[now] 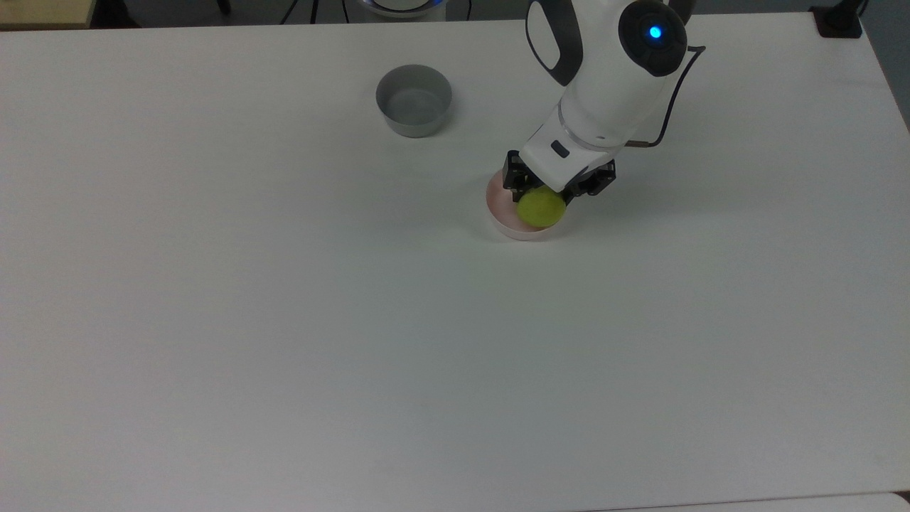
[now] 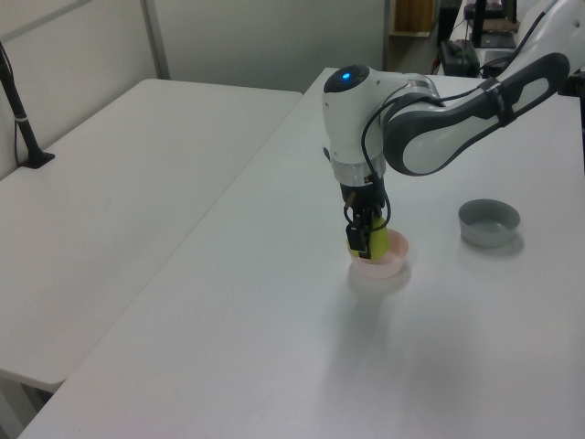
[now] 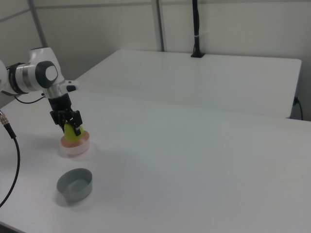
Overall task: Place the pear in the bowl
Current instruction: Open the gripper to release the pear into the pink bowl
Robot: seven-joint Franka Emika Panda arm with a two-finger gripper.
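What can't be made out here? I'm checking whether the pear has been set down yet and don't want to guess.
- Contact between the pear and the floor of the pink bowl: hidden by the bowl's wall in the left view and right view, by the pear itself in the top view.
- The pear's narrow top and stem: covered by the claw that grips it.
- The bowl's far rim in the top view: under the claw.
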